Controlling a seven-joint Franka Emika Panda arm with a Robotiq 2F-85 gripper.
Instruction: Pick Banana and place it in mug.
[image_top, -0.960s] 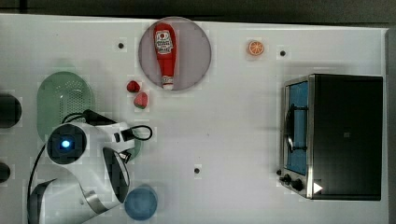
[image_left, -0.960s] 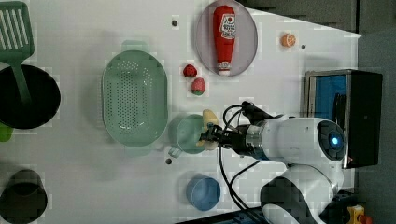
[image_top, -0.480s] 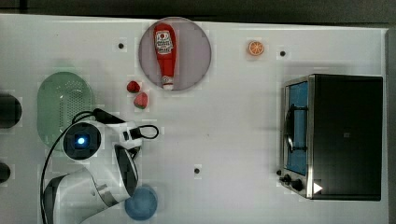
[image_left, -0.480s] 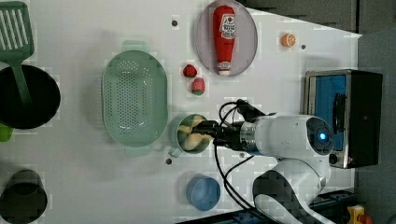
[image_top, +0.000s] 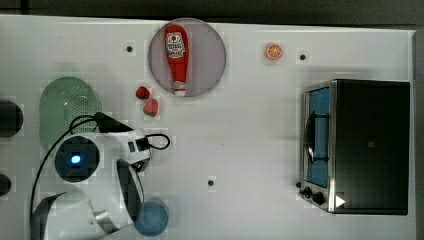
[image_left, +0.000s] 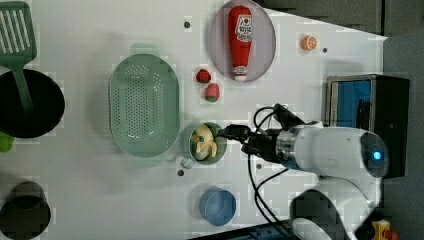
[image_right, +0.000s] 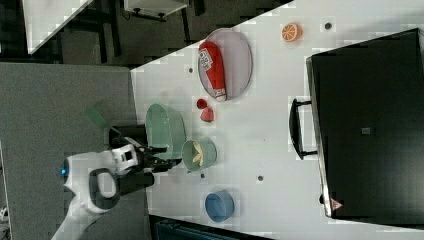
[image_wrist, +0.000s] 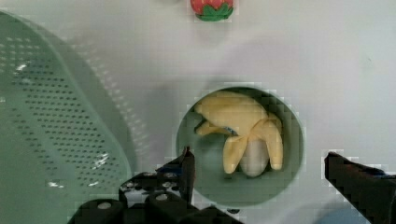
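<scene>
The banana (image_left: 204, 142), pale cream-yellow and peeled open, lies inside the round pale-green mug (image_left: 221, 150). It rests on the mug's floor in the wrist view too: banana (image_wrist: 243, 130), mug (image_wrist: 210, 182). My gripper (image_left: 226, 139) hangs open just at the mug's rim on the left view's right side, holding nothing. Its two dark fingers (image_wrist: 187, 165) stand wide apart on either side of the mug, gripper (image_wrist: 259, 156). In the right view the banana (image_right: 196, 153) shows in the mug (image_right: 210, 152), with the gripper (image_right: 170, 161) beside it. The white arm (image_top: 100, 160) covers the mug in the top view.
The green oval colander (image_left: 144, 105) sits right beside the mug. Two strawberries (image_left: 203, 76) (image_left: 212, 92) lie near a plate (image_left: 265, 45) with a ketchup bottle (image_left: 240, 35). A blue cup (image_left: 217, 206), an orange slice (image_left: 308, 43) and a toaster oven (image_left: 365, 110) stand around.
A second ago the gripper held the banana at the mug's rim. The banana has dropped into the mug, the fingers have opened, and the gripper has drawn back slightly.
</scene>
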